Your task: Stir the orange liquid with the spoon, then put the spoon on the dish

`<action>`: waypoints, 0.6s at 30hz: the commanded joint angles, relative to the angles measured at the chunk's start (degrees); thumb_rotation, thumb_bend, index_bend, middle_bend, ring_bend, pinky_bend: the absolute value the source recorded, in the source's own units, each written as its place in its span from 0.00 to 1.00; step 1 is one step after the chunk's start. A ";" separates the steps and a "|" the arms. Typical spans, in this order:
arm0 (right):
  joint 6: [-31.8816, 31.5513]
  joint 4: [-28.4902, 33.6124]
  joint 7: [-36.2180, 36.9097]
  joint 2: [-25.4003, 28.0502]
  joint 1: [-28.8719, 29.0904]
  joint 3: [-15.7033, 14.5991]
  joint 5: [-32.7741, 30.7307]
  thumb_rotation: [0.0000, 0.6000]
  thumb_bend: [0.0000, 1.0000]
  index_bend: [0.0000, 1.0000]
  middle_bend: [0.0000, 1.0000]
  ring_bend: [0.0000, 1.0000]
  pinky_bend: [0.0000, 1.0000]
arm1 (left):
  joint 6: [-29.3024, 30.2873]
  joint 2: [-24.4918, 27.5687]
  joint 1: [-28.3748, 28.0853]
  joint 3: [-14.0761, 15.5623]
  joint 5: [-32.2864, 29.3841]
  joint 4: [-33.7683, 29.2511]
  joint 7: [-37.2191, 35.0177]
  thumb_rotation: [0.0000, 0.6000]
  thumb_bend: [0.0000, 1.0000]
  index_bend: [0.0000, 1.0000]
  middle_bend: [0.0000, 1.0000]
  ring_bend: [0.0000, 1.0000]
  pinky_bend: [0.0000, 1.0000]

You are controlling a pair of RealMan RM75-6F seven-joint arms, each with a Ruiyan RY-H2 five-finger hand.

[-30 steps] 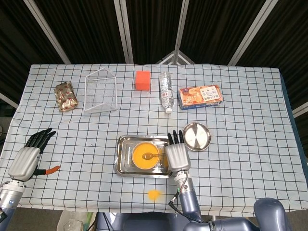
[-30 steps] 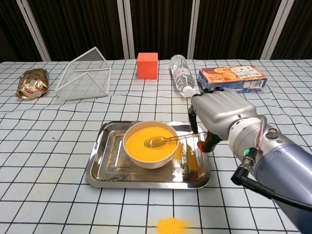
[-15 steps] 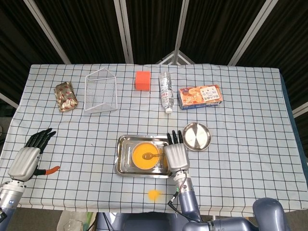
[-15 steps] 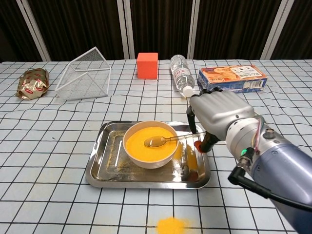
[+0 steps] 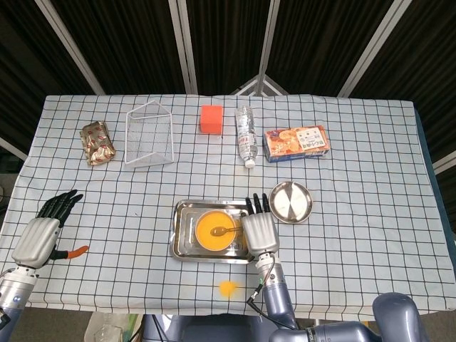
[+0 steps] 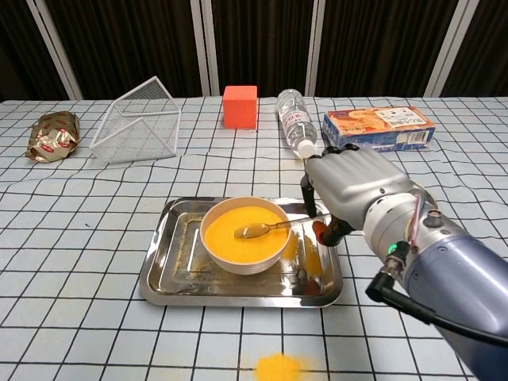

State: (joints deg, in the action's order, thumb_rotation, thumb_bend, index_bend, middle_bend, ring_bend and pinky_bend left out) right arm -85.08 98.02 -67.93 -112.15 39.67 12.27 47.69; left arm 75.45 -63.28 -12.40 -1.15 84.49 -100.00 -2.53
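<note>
Here we find the right robot hand gripping the metal spoon, its tip in the white bowl of orange liquid; the left robot hand rests open-fingered, holding nothing.

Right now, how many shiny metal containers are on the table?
2. The rectangular tray sits front-centre under the bowl of orange liquid; the round dish lies just right of it, behind the right hand. None appears hidden.

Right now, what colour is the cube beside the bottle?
The cube is orange-red, clearest in the chest view.
</note>
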 commanded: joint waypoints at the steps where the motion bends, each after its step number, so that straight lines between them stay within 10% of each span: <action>1: -0.09 0.16 -0.13 -0.05 0.08 0.10 0.03 1.00 0.55 0.53 0.15 0.00 0.00 | 0.00 -0.01 -0.01 -0.01 -0.01 -0.01 0.00 1.00 0.00 0.00 0.00 0.00 0.02; 18: -0.36 0.45 0.55 0.27 -0.24 -1.39 1.75 1.00 0.56 0.56 0.19 0.00 0.00 | -0.13 0.03 -0.06 -0.01 -0.08 -0.03 -0.01 1.00 0.00 0.00 0.00 0.00 0.02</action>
State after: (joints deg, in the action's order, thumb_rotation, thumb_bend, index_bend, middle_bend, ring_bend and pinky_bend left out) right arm -85.56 98.54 -67.79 -111.95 39.53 11.18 49.01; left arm 75.31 -63.24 -12.45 -1.16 84.41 -100.03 -2.55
